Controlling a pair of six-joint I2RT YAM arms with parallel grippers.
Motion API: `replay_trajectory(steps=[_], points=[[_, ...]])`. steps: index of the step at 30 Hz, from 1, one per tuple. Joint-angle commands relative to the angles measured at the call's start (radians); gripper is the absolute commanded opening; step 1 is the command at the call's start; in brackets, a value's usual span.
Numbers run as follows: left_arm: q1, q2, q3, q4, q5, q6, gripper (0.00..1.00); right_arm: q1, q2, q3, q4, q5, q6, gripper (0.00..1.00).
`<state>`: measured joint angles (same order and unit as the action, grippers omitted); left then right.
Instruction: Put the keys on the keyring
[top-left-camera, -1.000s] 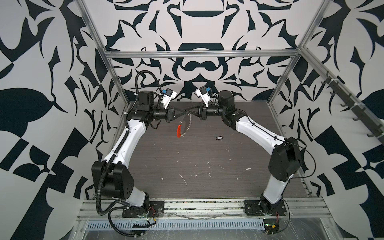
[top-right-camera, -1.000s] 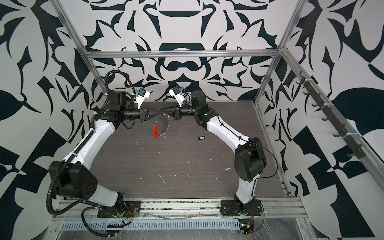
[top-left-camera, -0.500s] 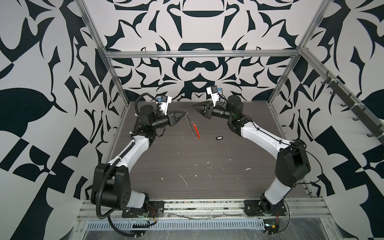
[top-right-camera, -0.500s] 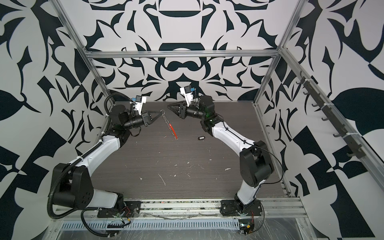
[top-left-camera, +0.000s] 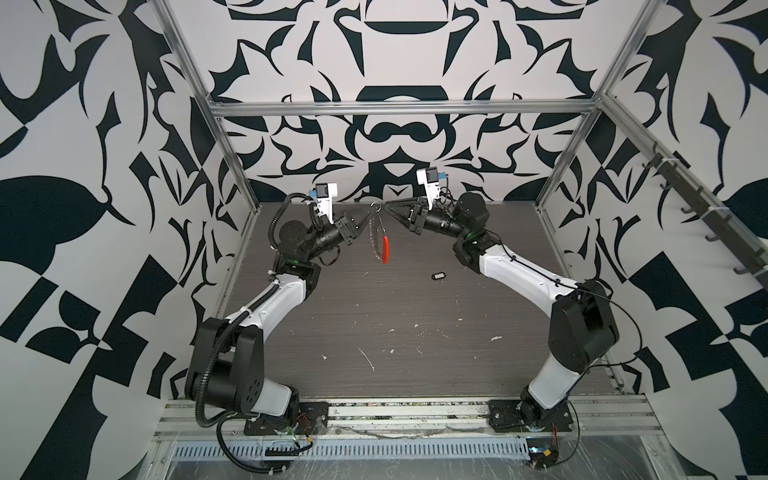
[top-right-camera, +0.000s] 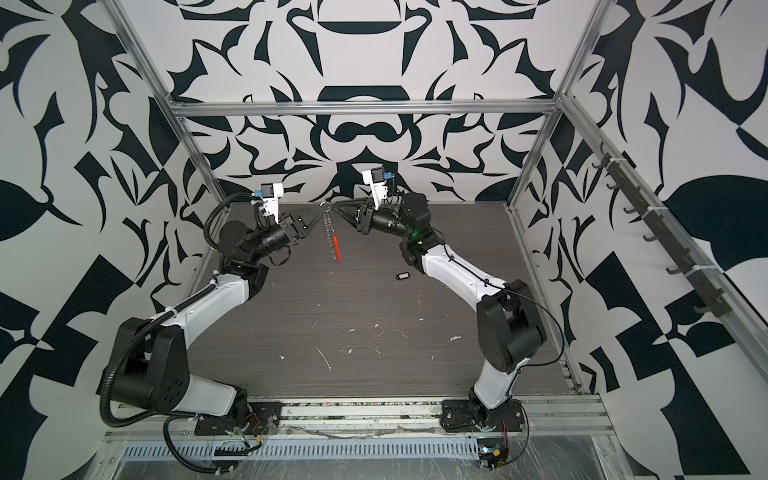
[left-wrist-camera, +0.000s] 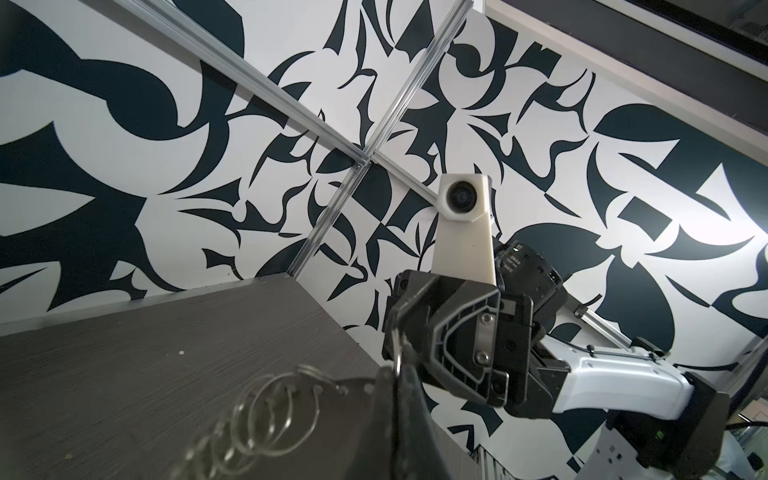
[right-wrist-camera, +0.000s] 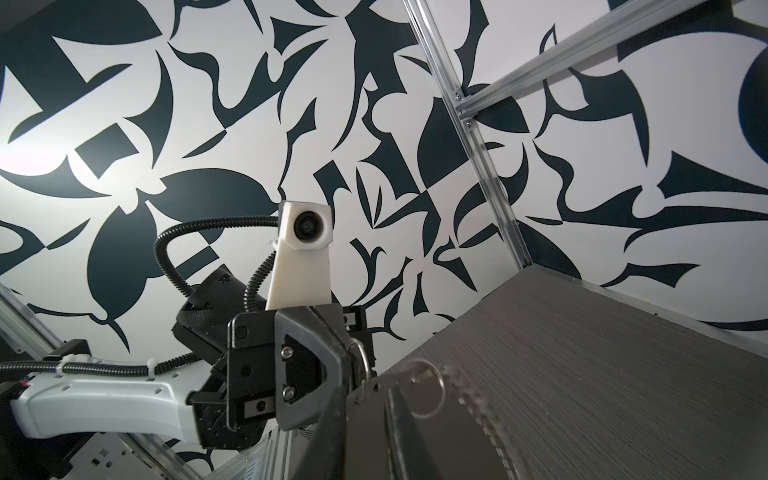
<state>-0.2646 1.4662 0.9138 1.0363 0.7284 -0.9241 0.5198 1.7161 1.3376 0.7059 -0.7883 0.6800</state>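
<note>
Aloft, left gripper (top-left-camera: 368, 214) clamps dangling keyring (top-left-camera: 376, 241); right gripper (top-left-camera: 390, 206), parted, hovers just beside; key tag lies below

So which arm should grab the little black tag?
Right. The key tag lies beside the right arm, and the right gripper looks free; the left gripper is shut on the hanging keyring.

Black-and-white patterned walls (top-left-camera: 395, 54), aluminium frame (top-left-camera: 399, 109), dark grey scuffed tabletop (top-left-camera: 395, 324), hook rail (top-left-camera: 715, 220) on side wall.
</note>
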Motion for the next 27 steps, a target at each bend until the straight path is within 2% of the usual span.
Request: replay_trajectory(steps=[1,5,13,27], points=[[-0.001,0.009,-0.006,0.138,-0.014,-0.058,0.0,0.008,-0.012,0.019,0.087,-0.018,0.022,0.2],[0.0,0.012,-0.004,0.14,-0.014,-0.06,0.0,0.008,-0.007,0.025,0.098,-0.02,0.033,0.21],[0.001,0.017,0.007,0.156,-0.008,-0.078,0.0,0.017,0.023,0.057,0.101,-0.031,0.05,0.28],[-0.002,0.023,0.005,0.156,0.0,-0.081,0.0,0.031,0.018,0.068,0.094,-0.034,0.037,0.27]])
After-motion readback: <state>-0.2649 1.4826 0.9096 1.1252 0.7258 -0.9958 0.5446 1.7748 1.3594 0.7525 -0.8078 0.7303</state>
